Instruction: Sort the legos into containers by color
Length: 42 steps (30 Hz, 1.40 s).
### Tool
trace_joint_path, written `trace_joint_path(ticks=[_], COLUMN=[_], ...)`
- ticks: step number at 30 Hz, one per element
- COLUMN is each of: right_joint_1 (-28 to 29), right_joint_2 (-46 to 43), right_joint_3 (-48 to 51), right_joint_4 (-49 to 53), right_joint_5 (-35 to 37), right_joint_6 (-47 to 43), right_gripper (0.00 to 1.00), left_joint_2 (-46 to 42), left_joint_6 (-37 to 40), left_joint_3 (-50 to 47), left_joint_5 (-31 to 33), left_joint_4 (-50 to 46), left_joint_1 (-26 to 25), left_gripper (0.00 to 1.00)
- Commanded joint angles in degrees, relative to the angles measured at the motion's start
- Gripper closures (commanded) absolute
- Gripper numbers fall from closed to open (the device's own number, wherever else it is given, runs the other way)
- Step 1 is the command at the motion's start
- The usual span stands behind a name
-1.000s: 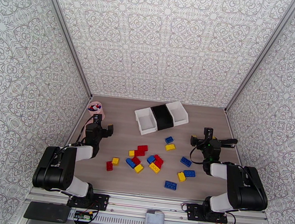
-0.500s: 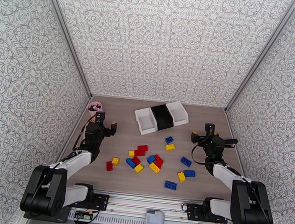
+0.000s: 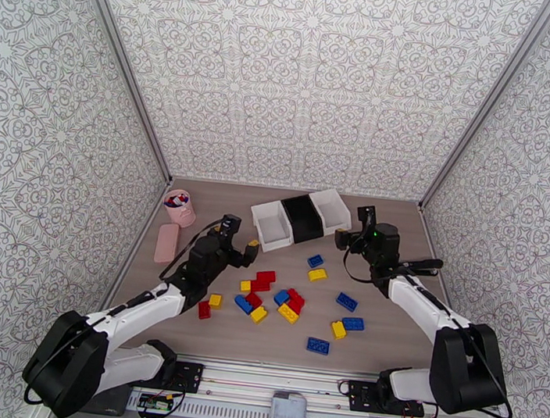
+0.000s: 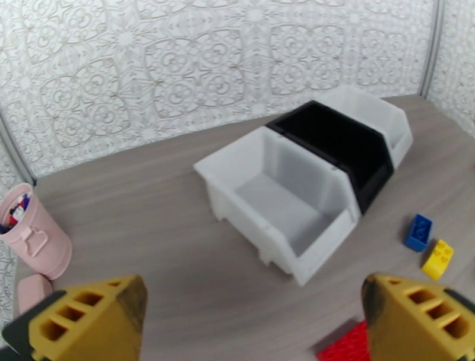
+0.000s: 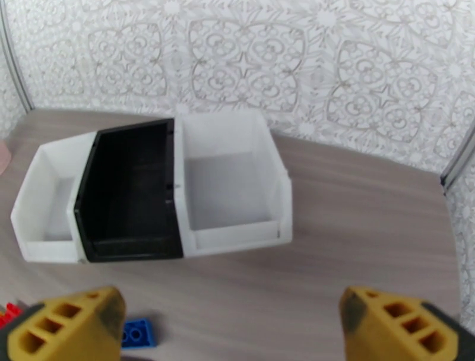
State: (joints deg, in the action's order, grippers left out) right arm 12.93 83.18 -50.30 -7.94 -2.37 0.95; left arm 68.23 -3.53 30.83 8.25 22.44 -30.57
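Red, yellow and blue legos (image 3: 265, 278) lie scattered over the middle of the table. At the back stand the containers in a row: a white bin (image 3: 272, 225), a black bin (image 3: 303, 217) and another white bin (image 3: 331, 210), all empty. My left gripper (image 3: 241, 234) hovers open just left of the first white bin (image 4: 279, 196), above the red bricks (image 4: 350, 344). On the other side, my right gripper (image 3: 354, 226) is open beside the right white bin (image 5: 228, 178), with a blue brick (image 5: 136, 333) below it. Neither holds anything.
A pink cup (image 3: 179, 207) and a flat pink case (image 3: 166, 242) sit near the left wall. Patterned walls enclose the table on three sides. More blue and yellow bricks (image 3: 347, 301) lie toward the front right.
Both arms have stretched forward and inward toward the bins. The left arm's move uncovered the pink case. Both grippers stayed open.
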Motion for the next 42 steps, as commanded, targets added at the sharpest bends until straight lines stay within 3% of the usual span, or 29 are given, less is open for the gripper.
trace_joint_path(ticks=[1,9,20,25,35,42], right_joint_1=[1.52,3.63,5.12,5.26,5.24,5.23], right_joint_2=[4.92,19.68,37.14,41.54,44.88,45.37], right_joint_3=[-6.78,-23.39,-42.88,-49.4,-53.99,-55.08], right_joint_4=[9.84,20.7,29.42,32.73,33.98,34.8], right_joint_5=[-0.66,-2.5,-4.3,-4.42,-5.05,-4.68], right_joint_6=[2.79,1.17,0.47,-0.07,0.3,0.01], right_gripper=[0.01,0.0,0.07,0.21,0.63,0.77], left_joint_2=[-0.14,1.47,1.39,1.45,1.83,2.22], left_joint_6=[-3.42,-5.63,-3.68,-3.8,0.35,2.17], left_joint_3=[-1.78,-4.52,-5.98,-6.55,-5.85,-5.16], left_joint_5=[3.84,4.42,1.81,2.08,2.49,1.79], left_joint_4=[2.66,6.93,9.38,9.91,8.49,7.87], left_joint_1=[-5.64,-14.56,-16.58,-16.98,-16.98,-16.9], left_gripper=[0.0,0.0,0.0,0.0,0.0,0.0])
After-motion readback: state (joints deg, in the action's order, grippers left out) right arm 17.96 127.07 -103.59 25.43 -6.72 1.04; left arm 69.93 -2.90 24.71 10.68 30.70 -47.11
